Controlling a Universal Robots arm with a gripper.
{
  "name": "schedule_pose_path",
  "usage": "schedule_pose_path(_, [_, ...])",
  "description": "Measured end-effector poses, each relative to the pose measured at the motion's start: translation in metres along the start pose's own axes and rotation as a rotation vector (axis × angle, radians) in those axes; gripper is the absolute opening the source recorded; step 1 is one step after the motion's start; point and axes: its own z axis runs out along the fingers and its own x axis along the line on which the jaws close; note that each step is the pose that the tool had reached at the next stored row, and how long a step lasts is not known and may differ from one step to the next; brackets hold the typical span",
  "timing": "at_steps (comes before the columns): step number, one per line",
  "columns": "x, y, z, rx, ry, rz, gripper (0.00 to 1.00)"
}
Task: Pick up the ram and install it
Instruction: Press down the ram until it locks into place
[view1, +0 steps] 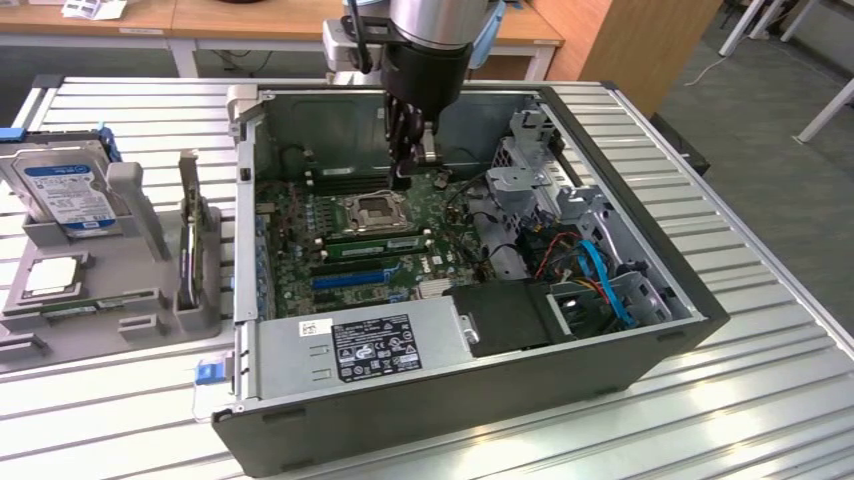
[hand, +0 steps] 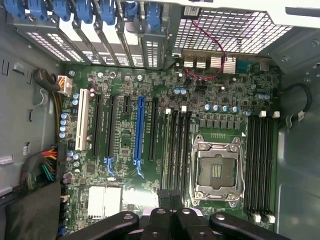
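Observation:
A long green ram (view1: 378, 243) with dark chips stands on edge in a memory slot beside the empty processor socket (view1: 374, 210), inside the open computer case (view1: 694, 300). My gripper (view1: 404, 183) hangs straight down over the motherboard, on the same side of the socket as that stick. Its fingers are pressed together and I see nothing held between them. In the wrist view the shut gripper (hand: 171, 196) sits at the end of the memory slots (hand: 177, 150) next to the socket (hand: 217, 170).
A grey fixture (view1: 134, 330) at the exterior view's left holds a hard drive (view1: 67, 190), a square silver chip (view1: 51, 275) and an upright card (view1: 194, 250). The power supply (view1: 360, 345), drive cage (view1: 534, 190) and cables (view1: 601, 280) crowd the case.

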Motion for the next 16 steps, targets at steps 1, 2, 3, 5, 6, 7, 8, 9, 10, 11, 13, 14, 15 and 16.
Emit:
schedule_pose_path(1, [0.0,-0.0001,0.0,0.0019,0.0002,-0.001,0.1])
schedule_pose_path(2, [0.0,-0.0001,0.0,0.0021,0.0002,-0.002,0.1])
schedule_pose_path(3, [0.0,-0.0001,0.0,0.0023,0.0002,-0.002,0.1])
schedule_pose_path(5, [-0.0001,0.001,0.0,0.0064,0.0006,-0.002,0.1])
schedule_pose_path(6, [-0.0001,0.001,0.0,0.0069,0.0005,-0.002,0.1])
schedule_pose_path(7, [-0.0001,0.001,0.0,0.007,0.0005,-0.002,0.1])
schedule_pose_path(8, [-0.0001,0.001,0.0,0.007,0.0005,-0.002,0.1])
schedule_pose_path(9, [-0.0001,0.001,0.0,0.007,0.0004,-0.002,0.1])
schedule_pose_path(10, [-0.0001,0.001,0.0,0.007,0.0004,-0.002,0.1])
schedule_pose_path(11, [-0.0001,0.001,0.0,0.007,0.0005,-0.002,0.1])
schedule_pose_path(13, [-0.0001,0.001,0.0,0.007,0.0005,-0.002,0.1])
schedule_pose_path(14, [-0.0001,0.001,0.0,0.007,0.0005,-0.002,0.1])
schedule_pose_path(15, [-0.0001,0.001,0.0,0.007,0.0005,-0.002,0.1])
schedule_pose_path(16, [-0.0001,0.001,0.0,0.007,0.0005,-0.002,0.1])
